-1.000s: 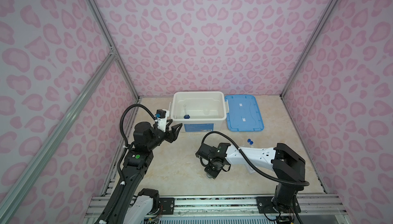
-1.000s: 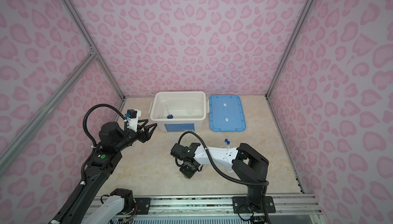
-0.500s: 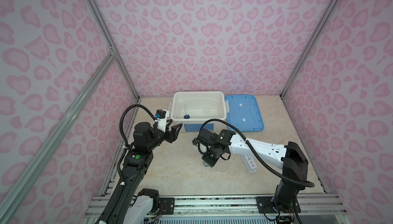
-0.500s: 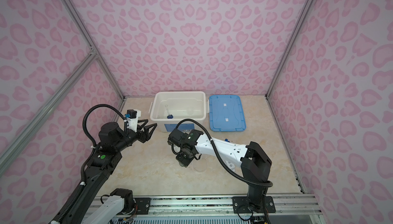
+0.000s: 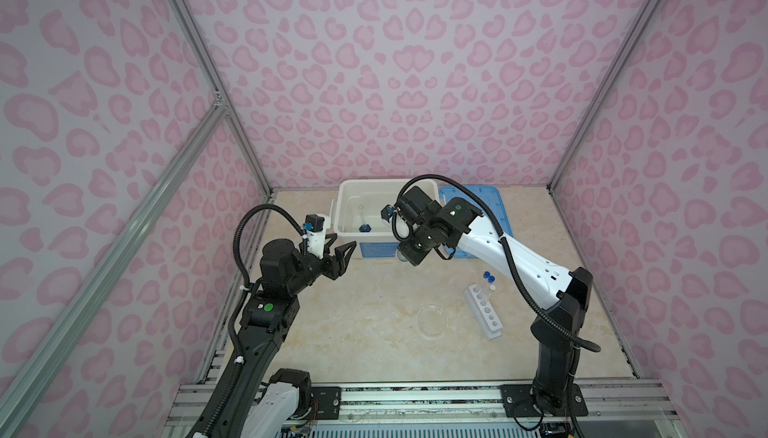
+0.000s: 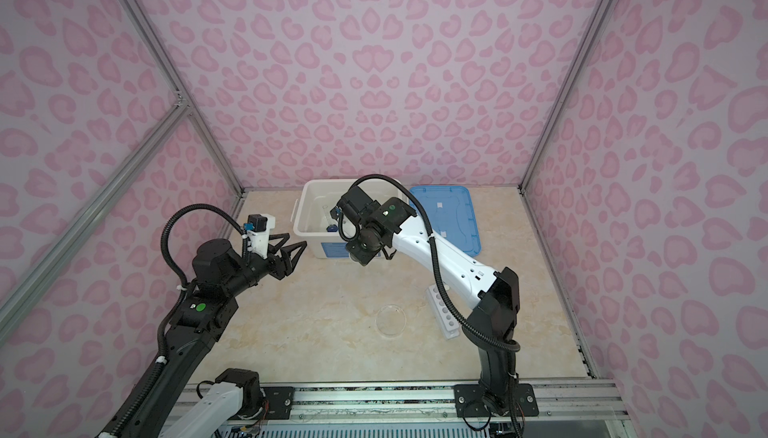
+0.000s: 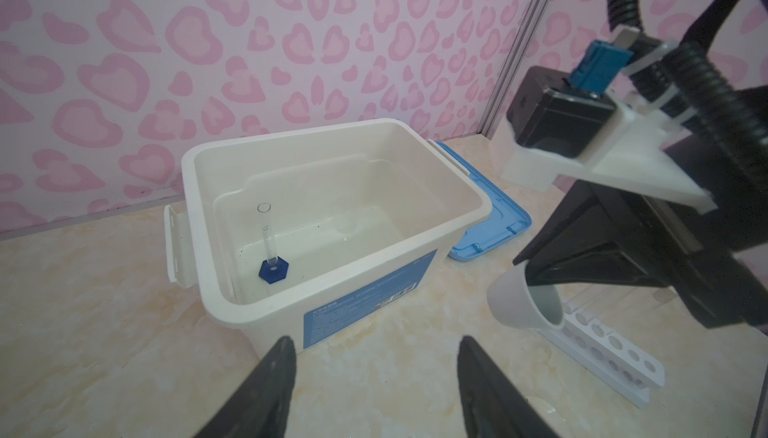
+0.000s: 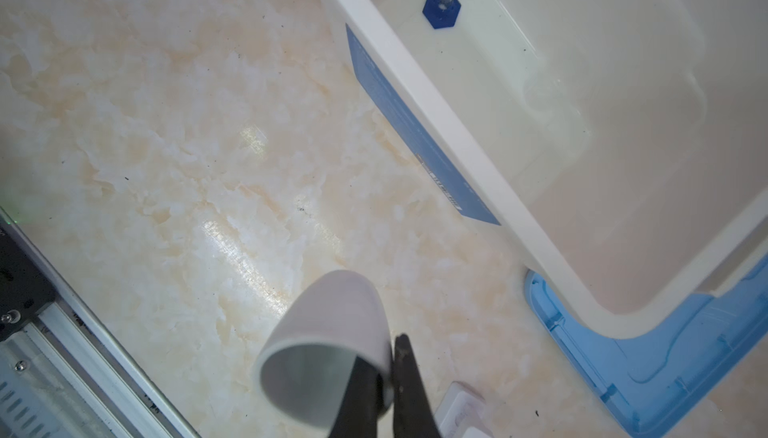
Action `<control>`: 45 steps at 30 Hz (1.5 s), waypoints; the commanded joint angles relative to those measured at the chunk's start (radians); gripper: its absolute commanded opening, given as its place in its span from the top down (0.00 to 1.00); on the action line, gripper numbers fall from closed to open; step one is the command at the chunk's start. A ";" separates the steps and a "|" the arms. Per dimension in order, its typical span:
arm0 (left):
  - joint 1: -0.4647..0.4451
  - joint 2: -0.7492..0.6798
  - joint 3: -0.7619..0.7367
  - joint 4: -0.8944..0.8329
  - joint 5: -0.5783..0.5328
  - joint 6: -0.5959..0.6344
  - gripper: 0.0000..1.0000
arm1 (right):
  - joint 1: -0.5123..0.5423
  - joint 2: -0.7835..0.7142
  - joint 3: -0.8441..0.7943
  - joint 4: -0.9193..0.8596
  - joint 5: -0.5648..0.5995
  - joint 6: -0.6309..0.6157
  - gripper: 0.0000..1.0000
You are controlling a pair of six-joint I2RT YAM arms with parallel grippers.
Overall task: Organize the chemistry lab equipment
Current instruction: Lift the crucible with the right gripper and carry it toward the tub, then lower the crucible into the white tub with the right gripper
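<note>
Soft, even light from overhead in both top views, dimming toward the corners, and the frame posts [image 5: 199, 62] bow (wide lens at work). In the right wrist view a glare streak crosses the marble tabletop [image 8: 232, 244] and the white cup [image 8: 332, 323] is blurred up close. In the left wrist view the left gripper [image 7: 376, 342] is out of focus and the white bin [image 7: 291, 132] is crisp.

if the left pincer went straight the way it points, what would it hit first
The left pincer would probably meet the white bin's front wall, near its blue label. The white cup in the right pincer hangs off to one side; depth is unclear.
</note>
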 commanded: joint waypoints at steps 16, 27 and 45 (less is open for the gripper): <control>0.001 0.000 -0.003 0.011 -0.007 0.012 0.36 | -0.142 0.297 0.390 0.013 -0.075 -0.099 0.96; 0.001 0.019 -0.002 0.006 -0.028 0.022 0.36 | -0.247 0.513 0.589 -0.007 -0.123 -0.114 0.96; 0.006 0.071 0.009 0.003 -0.034 0.029 0.36 | -0.290 0.646 0.630 -0.020 -0.117 -0.177 0.96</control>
